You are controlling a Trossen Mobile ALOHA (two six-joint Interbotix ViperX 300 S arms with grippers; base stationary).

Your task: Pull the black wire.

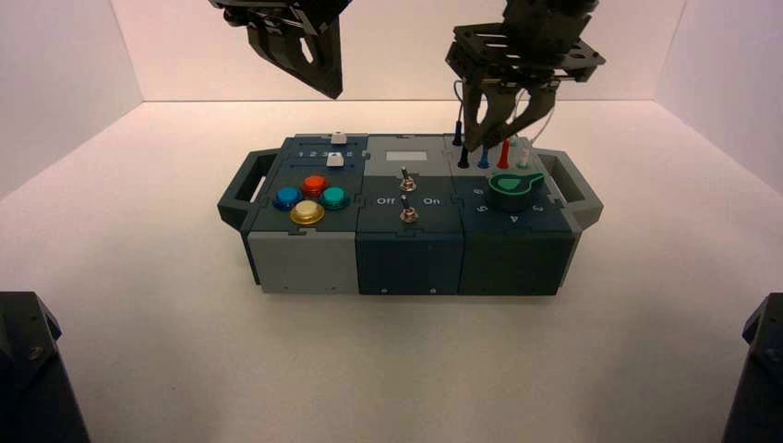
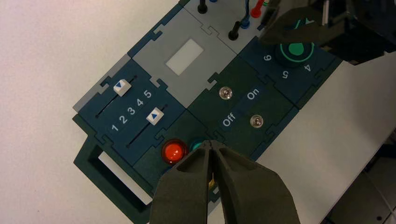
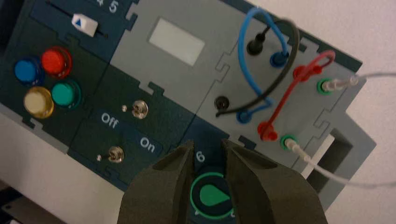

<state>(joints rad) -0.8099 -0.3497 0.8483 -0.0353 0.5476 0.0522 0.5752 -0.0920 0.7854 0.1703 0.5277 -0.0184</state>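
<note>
The black wire (image 3: 295,44) loops over the grey wire panel at the box's back right. Its two black plugs (image 3: 254,45) sit in sockets, and they also show in the high view (image 1: 463,159) and the left wrist view (image 2: 233,33). My right gripper (image 3: 206,143) is open and empty. It hovers above the green knob (image 3: 211,195), just in front of the wire panel (image 1: 494,140), and touches no wire. My left gripper (image 2: 212,144) is shut and empty, raised above the box's left part (image 1: 328,88) over the coloured buttons.
A blue wire (image 3: 247,70), a red wire (image 3: 292,91) and a white wire (image 3: 336,84) cross the same panel near the black one. Two toggle switches (image 3: 139,108), two sliders (image 2: 121,87), several round buttons (image 1: 311,198) and side handles (image 1: 574,185) are on the box.
</note>
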